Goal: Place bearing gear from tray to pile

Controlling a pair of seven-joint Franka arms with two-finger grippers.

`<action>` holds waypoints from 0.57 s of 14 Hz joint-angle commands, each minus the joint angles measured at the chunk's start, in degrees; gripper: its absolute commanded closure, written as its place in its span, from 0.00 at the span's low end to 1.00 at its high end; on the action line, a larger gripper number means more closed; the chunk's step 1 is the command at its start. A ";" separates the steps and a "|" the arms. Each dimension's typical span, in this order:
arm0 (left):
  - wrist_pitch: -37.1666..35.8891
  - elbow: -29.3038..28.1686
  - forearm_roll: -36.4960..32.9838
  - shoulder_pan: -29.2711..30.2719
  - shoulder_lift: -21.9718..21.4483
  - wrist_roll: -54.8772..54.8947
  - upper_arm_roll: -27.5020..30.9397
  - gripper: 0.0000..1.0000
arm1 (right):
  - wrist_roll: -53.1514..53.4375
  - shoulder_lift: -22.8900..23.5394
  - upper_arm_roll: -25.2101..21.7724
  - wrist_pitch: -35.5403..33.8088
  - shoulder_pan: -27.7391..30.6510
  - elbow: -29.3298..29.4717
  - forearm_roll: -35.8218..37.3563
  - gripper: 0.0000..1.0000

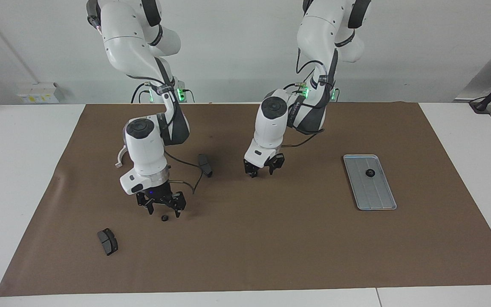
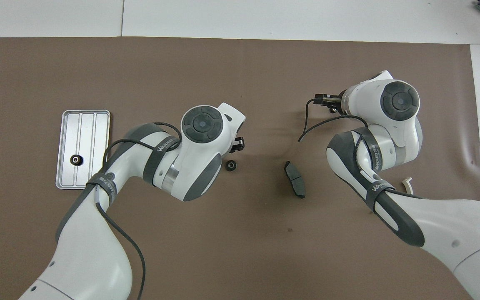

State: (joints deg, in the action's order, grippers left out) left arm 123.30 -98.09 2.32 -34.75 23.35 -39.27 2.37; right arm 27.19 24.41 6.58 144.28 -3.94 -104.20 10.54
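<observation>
The silver tray (image 1: 375, 196) lies toward the left arm's end of the table, with one small black bearing gear (image 1: 370, 172) on it; both show in the overhead view, tray (image 2: 94, 137) and gear (image 2: 76, 159). My right gripper (image 1: 164, 210) is open just above the mat, and a second small black gear (image 1: 164, 218) lies on the mat under its fingertips, apart from them. Around it lies the pile: a white half-ring bracket (image 1: 119, 156) and two dark brake pads (image 1: 205, 165) (image 1: 108, 241). My left gripper (image 1: 264, 168) is open and low over the mat's middle.
The brown mat (image 1: 271, 251) covers most of the white table. In the overhead view a small dark round piece (image 2: 231, 166) shows beside the left gripper (image 2: 236, 145); it does not touch it. One pad (image 2: 294, 185) and the bracket's tip (image 2: 407, 183) show there.
</observation>
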 commanded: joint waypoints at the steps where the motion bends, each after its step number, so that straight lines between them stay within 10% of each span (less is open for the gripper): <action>1: -8.22 0.18 -0.30 10.36 -6.11 11.17 -0.43 0.33 | -0.39 -4.88 3.25 -6.62 0.07 -0.65 0.28 0.00; 8: -12.65 -1.66 0.41 31.91 -9.63 44.24 -0.08 0.35 | 8.22 -7.09 5.99 -12.53 -9.93 -0.48 0.19 0.00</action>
State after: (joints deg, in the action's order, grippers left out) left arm 110.34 -97.17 2.42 -6.50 14.86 -1.08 2.96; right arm 33.95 17.75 12.40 132.30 -12.11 -104.06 10.46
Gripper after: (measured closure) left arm 0.339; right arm 0.000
